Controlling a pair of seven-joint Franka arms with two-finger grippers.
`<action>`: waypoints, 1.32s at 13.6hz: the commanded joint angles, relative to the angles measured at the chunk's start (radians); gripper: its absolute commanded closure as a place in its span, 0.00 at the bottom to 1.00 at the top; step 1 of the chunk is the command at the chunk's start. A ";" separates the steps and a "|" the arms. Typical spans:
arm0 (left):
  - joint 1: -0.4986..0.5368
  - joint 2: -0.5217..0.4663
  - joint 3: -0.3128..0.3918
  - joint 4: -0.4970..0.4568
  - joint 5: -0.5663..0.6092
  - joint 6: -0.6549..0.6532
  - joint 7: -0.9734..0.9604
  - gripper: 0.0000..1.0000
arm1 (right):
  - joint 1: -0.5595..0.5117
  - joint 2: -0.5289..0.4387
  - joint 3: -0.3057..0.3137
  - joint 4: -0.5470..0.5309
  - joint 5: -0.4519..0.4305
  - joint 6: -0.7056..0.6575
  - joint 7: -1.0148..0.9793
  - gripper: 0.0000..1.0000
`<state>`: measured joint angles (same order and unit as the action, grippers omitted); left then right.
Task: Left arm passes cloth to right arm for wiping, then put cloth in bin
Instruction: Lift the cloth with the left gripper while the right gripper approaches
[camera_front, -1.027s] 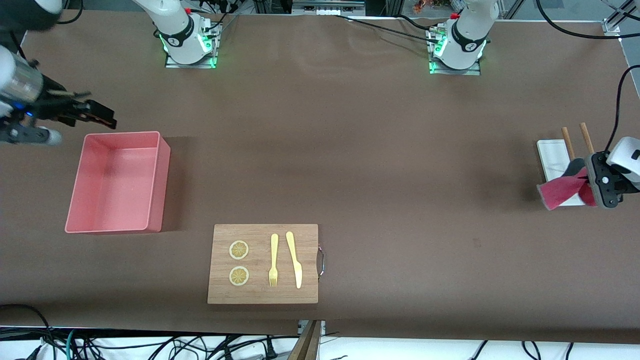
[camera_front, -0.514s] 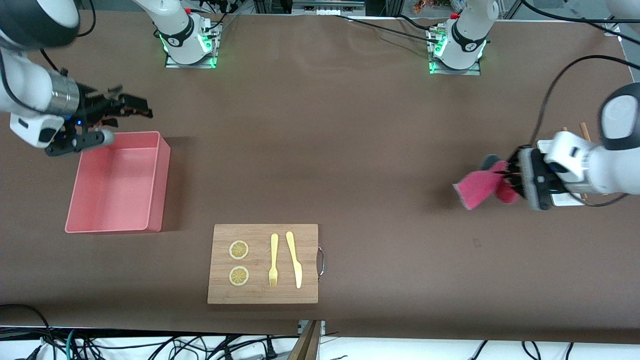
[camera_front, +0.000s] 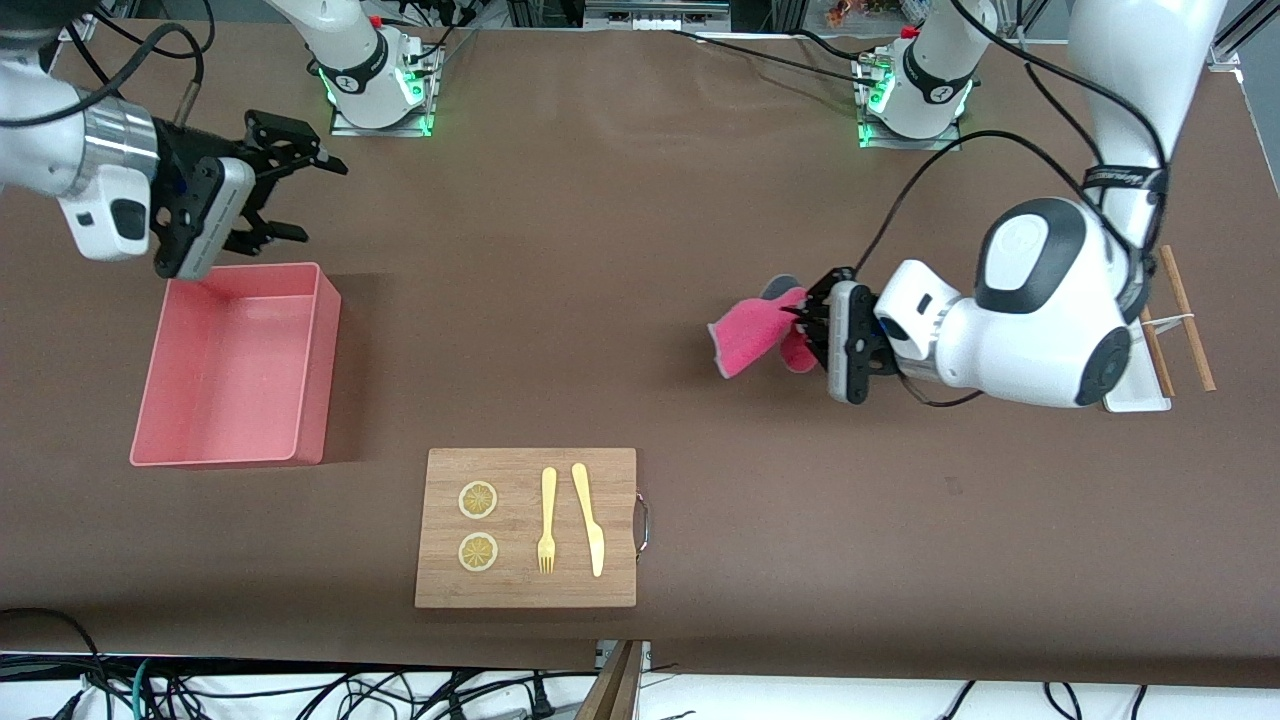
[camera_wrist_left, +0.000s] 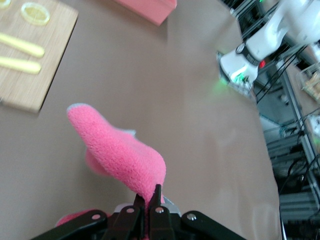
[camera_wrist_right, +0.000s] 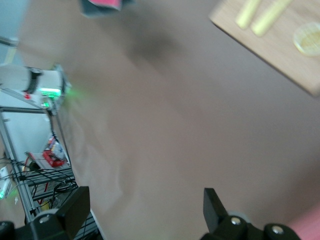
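I am in the handover step: the left gripper (camera_front: 800, 325), right of frame centre, is clamped on the cloth (camera_front: 748, 335), which hangs in the air over bare table. The right gripper (camera_front: 285, 180) sits at the upper left of the frame, over the table just above the bin (camera_front: 320, 360), its fingers spread wide and empty. The next move calls for bringing both grippers together mid-table so the right fingers can close on the cloth's free edge before the left releases. Compared with a second ago, the left gripper has carried the cloth from the tray (camera_front: 1135, 400) at the right edge toward centre, and the right gripper has swung inward.
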<state>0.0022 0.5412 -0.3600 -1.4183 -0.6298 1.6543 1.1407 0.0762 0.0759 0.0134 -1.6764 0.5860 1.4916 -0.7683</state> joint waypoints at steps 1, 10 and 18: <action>-0.063 0.005 0.006 0.030 -0.131 0.024 0.008 1.00 | -0.035 0.024 0.000 -0.133 0.130 0.097 -0.294 0.00; -0.289 0.023 0.007 0.028 -0.284 0.255 0.149 1.00 | 0.092 0.162 0.109 -0.158 0.334 0.470 -0.692 0.00; -0.327 0.026 0.007 0.022 -0.280 0.308 0.166 1.00 | 0.206 0.148 0.111 -0.129 0.252 0.524 -0.513 0.00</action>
<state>-0.3143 0.5615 -0.3643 -1.4043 -0.8851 1.9574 1.2706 0.2469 0.2353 0.1283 -1.8051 0.8751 1.9899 -1.3404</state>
